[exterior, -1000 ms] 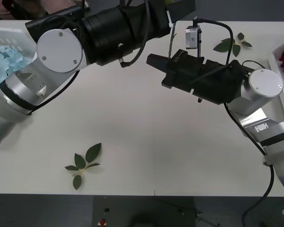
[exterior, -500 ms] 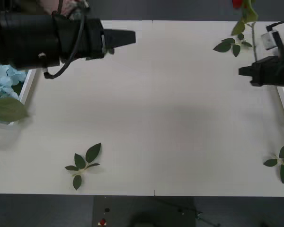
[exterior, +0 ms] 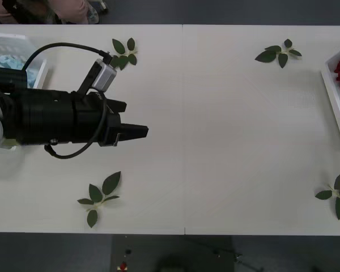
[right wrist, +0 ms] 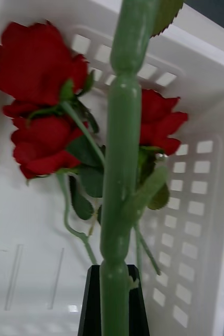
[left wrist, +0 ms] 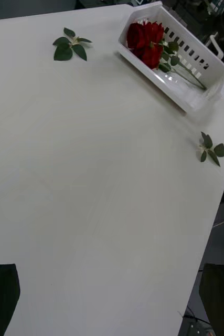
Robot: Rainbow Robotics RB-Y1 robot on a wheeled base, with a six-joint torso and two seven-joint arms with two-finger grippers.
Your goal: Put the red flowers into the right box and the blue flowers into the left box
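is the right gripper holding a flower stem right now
Yes, in the right wrist view the right gripper is shut on the green stem of a red flower, above the red flowers lying in the right box.

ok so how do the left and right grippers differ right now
The left gripper is open and empty; the right gripper is shut on a green stem. The left gripper is above the table; the right gripper is above the right box, which holds red flowers. Both have black fingers.
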